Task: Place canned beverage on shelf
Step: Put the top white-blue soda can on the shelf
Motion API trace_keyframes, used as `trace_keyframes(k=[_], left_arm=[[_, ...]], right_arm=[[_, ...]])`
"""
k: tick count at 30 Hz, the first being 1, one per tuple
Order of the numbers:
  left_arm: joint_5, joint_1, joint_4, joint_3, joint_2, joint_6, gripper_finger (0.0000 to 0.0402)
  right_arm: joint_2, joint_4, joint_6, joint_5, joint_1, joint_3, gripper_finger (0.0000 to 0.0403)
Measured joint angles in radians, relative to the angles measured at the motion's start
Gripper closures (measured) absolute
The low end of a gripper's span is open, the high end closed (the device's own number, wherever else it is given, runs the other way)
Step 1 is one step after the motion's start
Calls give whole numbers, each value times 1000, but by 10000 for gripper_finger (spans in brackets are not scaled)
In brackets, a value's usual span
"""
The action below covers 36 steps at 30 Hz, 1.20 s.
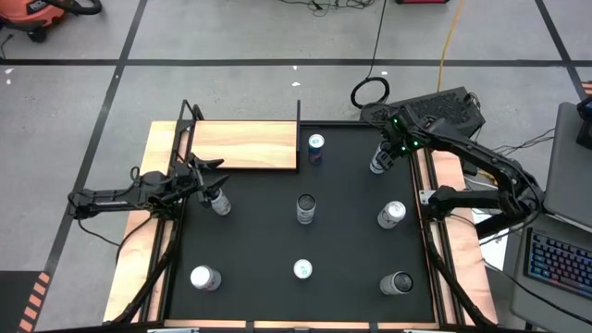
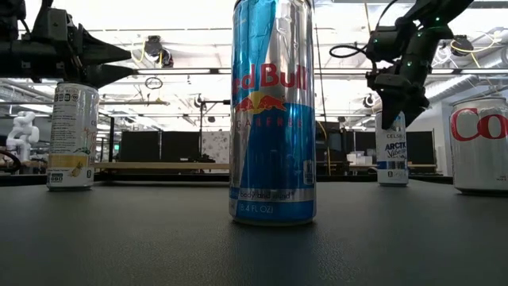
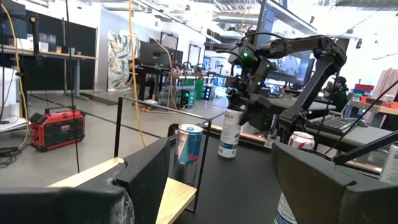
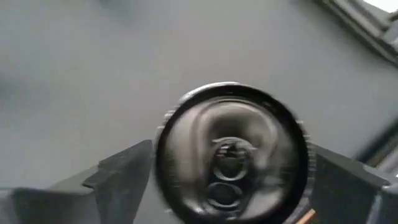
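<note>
Eight cans out on the black mat point(image 1: 351, 240) of the desk, and went for the white-and-blue can point(image 1: 378, 164) by the mat's right edge. Had the right gripper point(image 1: 384, 155) poised straight over it, fingers point(image 4: 124, 171) spread to either side of the lid, not visibly clamped. Looked like the grasp step, then: nothing lifted, can upright on the mat, well apart from the shelf point(image 1: 245, 145) over on the left side. Had the left gripper point(image 1: 208, 176) waiting beside another can point(image 1: 219, 202) near the shelf's front edge, fingers point(image 3: 149, 180) parted and empty.

Needed next, by the look of it: a firm squeeze on the can's body, a lift clear of the mat, and a carry leftward past the blue can point(image 1: 315, 148) just beside the shelf's end and its thin black upright point(image 1: 299, 111). After that, a gentle set-down on the bare wood. Seemed easy to clip that neighbour on the way.
</note>
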Motion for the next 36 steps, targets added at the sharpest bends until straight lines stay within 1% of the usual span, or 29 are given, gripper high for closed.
trace_keyframes(k=[9,11,13,22,30,36], left_arm=[[0,0,0,0,0,0,118],[0,0,0,0,0,0,118],[0,0,0,0,0,0,118],[0,0,0,0,0,0,118],[0,0,0,0,0,-2,118],[0,0,0,0,0,-2,118]], right_arm=[[-1,-14,21,7,0,0,159],[-1,-12,46,9,0,0,178],[-1,-10,62,10,0,1,189],[2,-29,80,14,42,32,181],[1,-18,104,15,87,132,184],[1,33,105,14,122,225,184]])
